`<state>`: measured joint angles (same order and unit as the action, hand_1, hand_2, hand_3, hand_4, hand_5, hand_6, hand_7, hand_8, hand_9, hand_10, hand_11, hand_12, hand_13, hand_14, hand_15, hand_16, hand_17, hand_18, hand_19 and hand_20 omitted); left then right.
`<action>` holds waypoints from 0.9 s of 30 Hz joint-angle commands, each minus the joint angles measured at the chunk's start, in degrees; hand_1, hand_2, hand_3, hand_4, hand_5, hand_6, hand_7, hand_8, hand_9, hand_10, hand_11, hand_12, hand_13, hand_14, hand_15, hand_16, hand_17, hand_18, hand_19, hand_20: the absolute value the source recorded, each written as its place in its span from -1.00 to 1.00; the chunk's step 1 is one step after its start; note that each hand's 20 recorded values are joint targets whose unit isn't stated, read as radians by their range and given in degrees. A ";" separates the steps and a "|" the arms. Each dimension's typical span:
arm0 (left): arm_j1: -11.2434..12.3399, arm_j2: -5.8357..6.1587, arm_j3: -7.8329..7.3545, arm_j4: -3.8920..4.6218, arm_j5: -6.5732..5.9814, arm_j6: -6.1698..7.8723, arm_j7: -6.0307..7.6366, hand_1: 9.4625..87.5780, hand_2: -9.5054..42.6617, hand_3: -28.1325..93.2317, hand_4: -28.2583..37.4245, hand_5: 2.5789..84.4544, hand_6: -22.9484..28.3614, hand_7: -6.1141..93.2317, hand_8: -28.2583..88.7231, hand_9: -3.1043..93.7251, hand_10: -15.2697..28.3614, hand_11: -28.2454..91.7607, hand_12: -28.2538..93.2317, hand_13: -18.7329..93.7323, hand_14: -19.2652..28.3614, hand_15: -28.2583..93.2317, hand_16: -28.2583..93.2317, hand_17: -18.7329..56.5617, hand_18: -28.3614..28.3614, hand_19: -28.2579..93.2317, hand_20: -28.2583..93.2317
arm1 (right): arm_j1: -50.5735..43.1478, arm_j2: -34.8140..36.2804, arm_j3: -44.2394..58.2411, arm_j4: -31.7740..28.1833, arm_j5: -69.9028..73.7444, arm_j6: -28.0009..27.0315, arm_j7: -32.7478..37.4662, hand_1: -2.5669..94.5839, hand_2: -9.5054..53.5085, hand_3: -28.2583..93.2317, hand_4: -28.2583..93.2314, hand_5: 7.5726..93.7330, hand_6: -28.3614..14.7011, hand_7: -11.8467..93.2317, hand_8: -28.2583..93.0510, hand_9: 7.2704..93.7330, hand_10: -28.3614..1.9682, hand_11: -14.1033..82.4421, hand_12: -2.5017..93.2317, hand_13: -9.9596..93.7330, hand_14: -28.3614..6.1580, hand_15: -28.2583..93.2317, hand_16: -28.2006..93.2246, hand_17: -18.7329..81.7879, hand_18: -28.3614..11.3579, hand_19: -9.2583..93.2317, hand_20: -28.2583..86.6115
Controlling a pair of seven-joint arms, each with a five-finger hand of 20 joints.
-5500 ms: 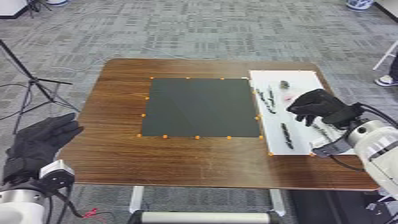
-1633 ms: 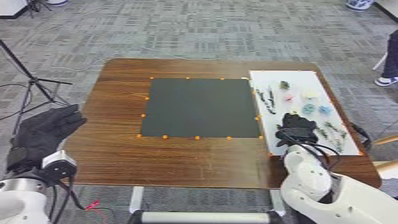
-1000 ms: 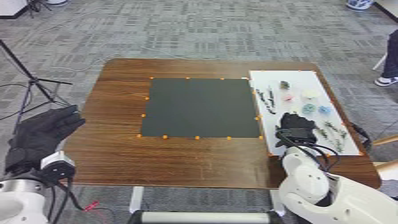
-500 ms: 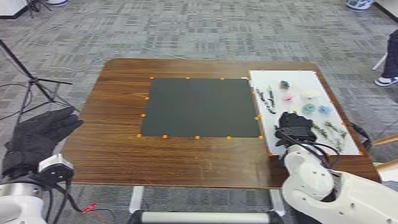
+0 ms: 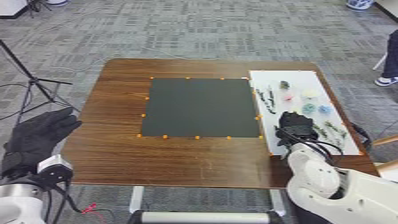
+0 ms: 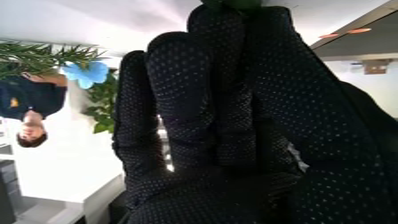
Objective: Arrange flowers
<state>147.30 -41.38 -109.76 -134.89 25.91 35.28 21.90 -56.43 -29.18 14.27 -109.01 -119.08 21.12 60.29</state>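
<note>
Black fabric glove, robot's right hand [image 5: 296,124]: positioned over the near part of a white rectangular sheet [image 5: 302,76], at the right side of a brown wooden table [image 5: 107,160]. Fingers closed together with the thumb at the tips, pinching a dark green leafy piece [image 6: 238,4], as the right wrist view shows.

Matching black glove, robot's left hand [image 5: 40,132]: beside the table's left edge, fingers open and relaxed, nothing held.

Floral stock, laid out on the sheet: one small dark greenish-brown piece [image 5: 284,85] towards the far end; one pink flower [image 5: 288,98]; one pale yellow flower [image 5: 310,93], to the right of the pink; one blue-green flower [image 5: 309,108], nearer the robot; one light blue flower [image 5: 324,110], just beside it on the right. Several thin green sprigs [image 5: 333,132], lying to the right of the right hand. Slender dark stems [image 5: 271,100], along the sheet's left side.

Dark grey square mat [image 5: 200,107]: flat on the table, left of the sheet, small orange markers [image 5: 165,137] along its edges.
</note>
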 commanded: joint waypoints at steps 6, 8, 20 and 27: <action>1.75 1.04 -0.20 -0.87 -1.56 1.45 2.45 -0.57 -0.47 0.87 -0.82 0.26 0.44 -0.51 -0.70 0.01 0.68 0.10 -0.36 -0.08 0.83 0.39 -0.70 -0.65 0.63 0.22 -0.35 | 8.26 2.18 -2.38 -1.66 0.61 1.08 -1.10 0.28 -1.00 0.68 -1.00 0.57 0.39 0.12 -0.55 0.86 0.53 -0.25 -0.08 0.68 0.41 0.41 0.01 -0.04 -0.69 0.96 -0.55; 1.57 0.92 -0.17 -0.80 -1.51 1.38 2.05 -0.57 -0.48 0.87 -0.82 0.26 0.45 -0.51 -0.70 0.01 0.68 0.10 -0.36 -0.08 0.83 0.39 -0.70 -0.65 0.63 0.22 -0.35 | 9.28 2.33 -2.46 -1.92 0.50 0.99 -1.34 0.28 -1.00 0.68 -1.00 0.57 0.39 0.12 -0.55 0.86 0.53 -0.25 -0.08 0.68 0.42 0.41 0.01 -0.04 -0.69 0.96 -0.55; 4.09 1.73 -1.70 -1.42 -3.24 2.55 4.16 -0.57 -0.47 0.87 -0.82 0.26 0.45 -0.51 -0.70 0.01 0.68 0.10 -0.36 -0.08 0.83 0.39 -0.70 -0.65 0.63 0.22 -0.35 | 20.37 4.28 -6.44 -7.40 12.35 2.01 -8.28 0.27 -1.00 0.69 -1.00 0.58 0.38 0.11 -0.54 0.86 0.54 -0.25 -0.07 0.68 0.40 0.41 0.01 -0.04 -0.70 0.95 -0.54; 5.18 1.59 -2.69 -1.80 -3.05 3.01 4.05 -0.57 -0.47 0.87 -0.82 0.26 0.45 -0.51 -0.70 0.01 0.68 0.10 -0.36 -0.08 0.83 0.39 -0.70 -0.65 0.63 0.23 -0.35 | 28.99 1.89 -13.02 -7.92 16.64 1.80 -11.38 0.27 -1.00 0.69 -1.00 0.58 0.38 0.10 -0.53 0.86 0.53 -0.25 -0.07 0.68 0.38 0.41 0.01 -0.04 -0.71 0.95 -0.53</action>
<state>151.07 -39.68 -111.60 -135.91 23.00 37.48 25.31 -34.58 -25.08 4.52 -115.90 -103.94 22.46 51.00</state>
